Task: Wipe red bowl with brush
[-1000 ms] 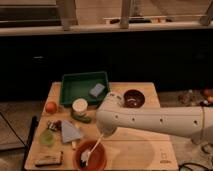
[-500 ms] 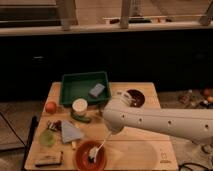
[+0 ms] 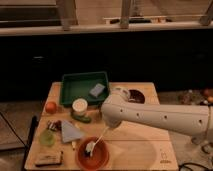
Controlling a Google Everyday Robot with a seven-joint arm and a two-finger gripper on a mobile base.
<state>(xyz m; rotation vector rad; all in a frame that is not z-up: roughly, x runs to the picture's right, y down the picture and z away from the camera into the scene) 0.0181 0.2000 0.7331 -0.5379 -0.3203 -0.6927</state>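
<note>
In the camera view, my gripper [image 3: 107, 127] sits at the end of the white arm, low over the middle of the wooden table [image 3: 142, 150]. The wrist hides most of it. The brush [image 3: 98, 138] slants down from it, handle top at the gripper and white head inside the red bowl [image 3: 101, 160], so I judge my jaws clamped on the handle. The red bowl stands at the table's front edge, left of centre.

The risks, as I judge them:
- The bowl is shallow and unheld, so a hard stroke toward the front could push it off the edge.
- The handle is long and gripped near its top, so pressure on the bristles could twist it in my hold.
- A wide sweep could lift the head over the rim.

A grey cloth [image 3: 70, 131] lies just left of the bowl, with a green cup [image 3: 47, 138] beyond it and a dark-topped block [image 3: 48, 159] at the front-left corner. The green tray [image 3: 67, 80], maroon bowl [image 3: 136, 96] and orange fruit [image 3: 50, 107] lie farther back, well apart. Nothing blocks the stroke.
</note>
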